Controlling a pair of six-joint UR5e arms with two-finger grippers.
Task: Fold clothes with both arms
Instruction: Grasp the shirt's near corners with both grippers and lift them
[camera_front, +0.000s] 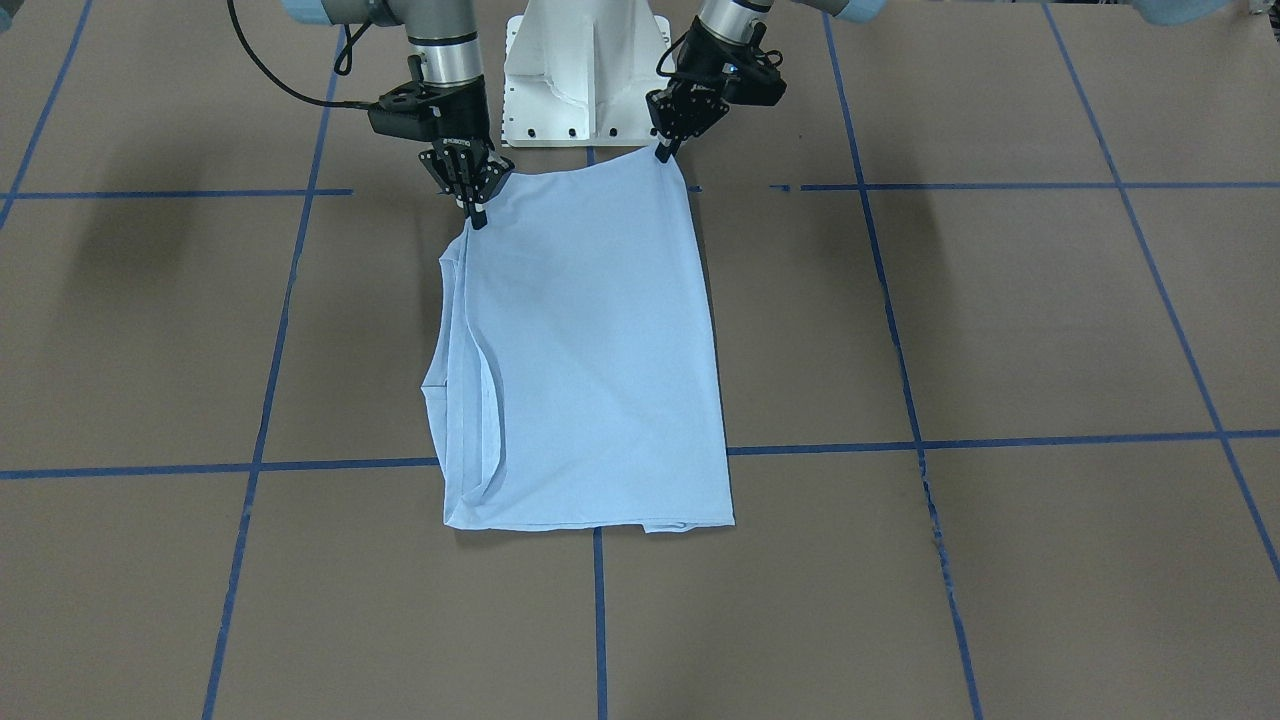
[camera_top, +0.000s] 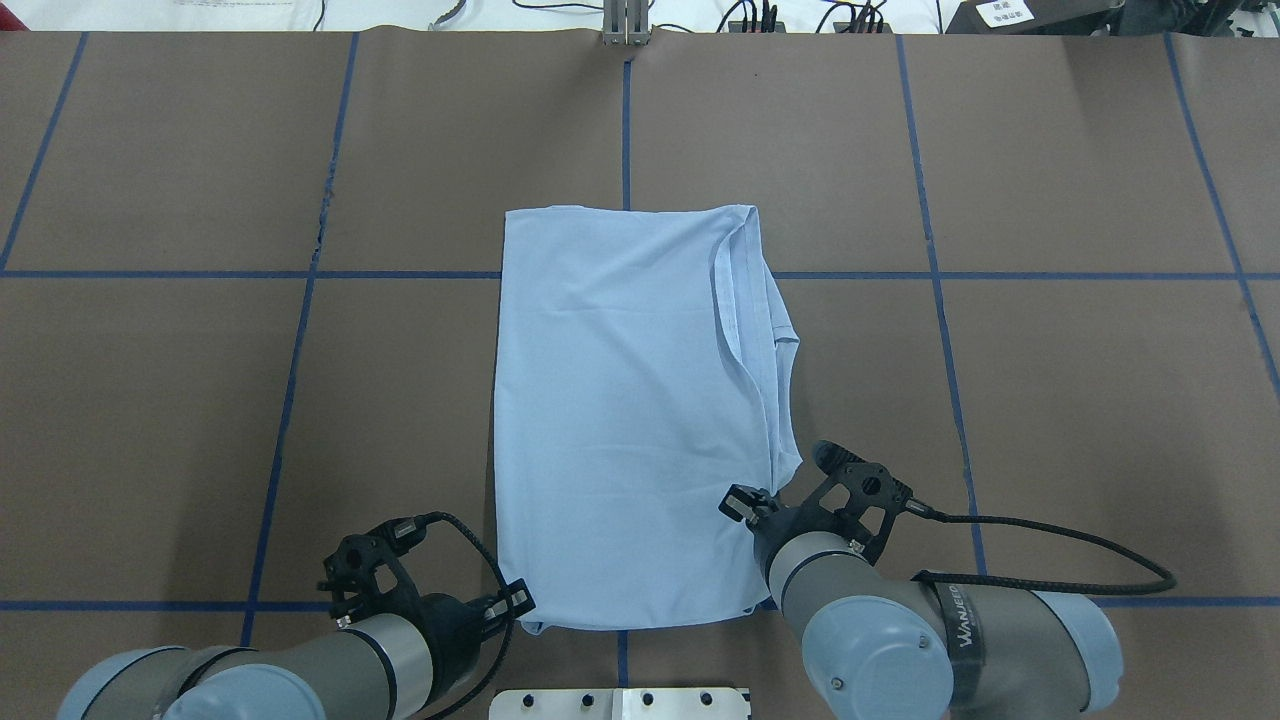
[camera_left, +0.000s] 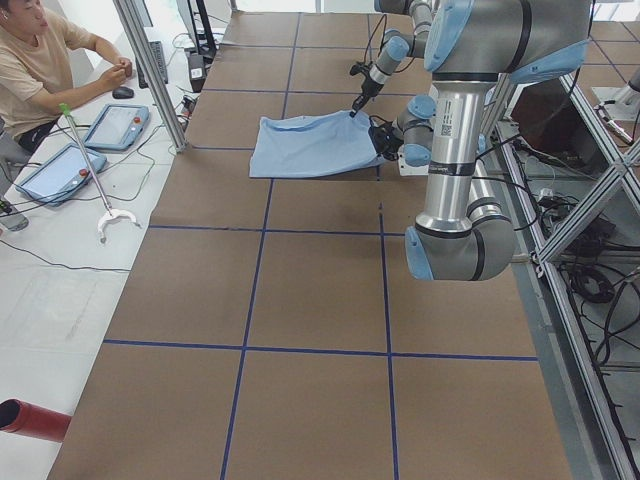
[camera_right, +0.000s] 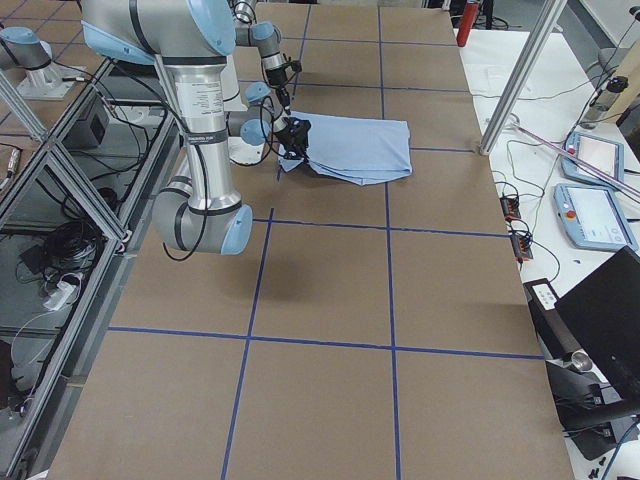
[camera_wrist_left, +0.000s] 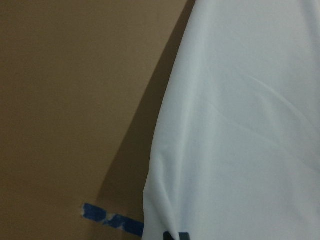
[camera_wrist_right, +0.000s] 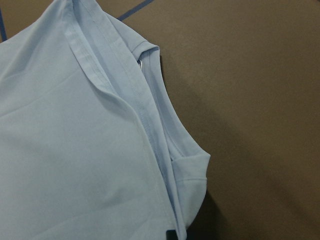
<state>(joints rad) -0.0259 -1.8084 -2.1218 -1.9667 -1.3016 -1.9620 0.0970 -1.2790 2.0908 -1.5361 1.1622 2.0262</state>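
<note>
Brown paper covers the whole table (camera_front: 1000, 320), with blue tape lines (camera_front: 1050, 440) marking it into big squares, and I'm using the white pedestal base (camera_front: 585, 70) as my reference for everything. Light blue T-shirt (camera_front: 600, 350) lies right in front of the base, folded into a long rectangle that runs straight away from it. On the front camera the left gripper (camera_front: 664, 152) sits just off the base's corner, fingers pressed together on the shirt's corner closest to the base. The right gripper (camera_front: 478, 216) is on the other side of the base and a bit further out from it, also pinching fabric, on the opposite corner of that same edge. The edge nearest the base dips slightly between the two grips. The far end of the shirt lies flat on the paper, well away from the base. Along the right gripper's side there's a tucked-in sleeve (camera_front: 470, 400) with stacked hems and a couple of loose layers, and the right wrist cam shows those seams clearly. The left wrist cam is mostly smooth fabric with a shadow under its edge.
</note>
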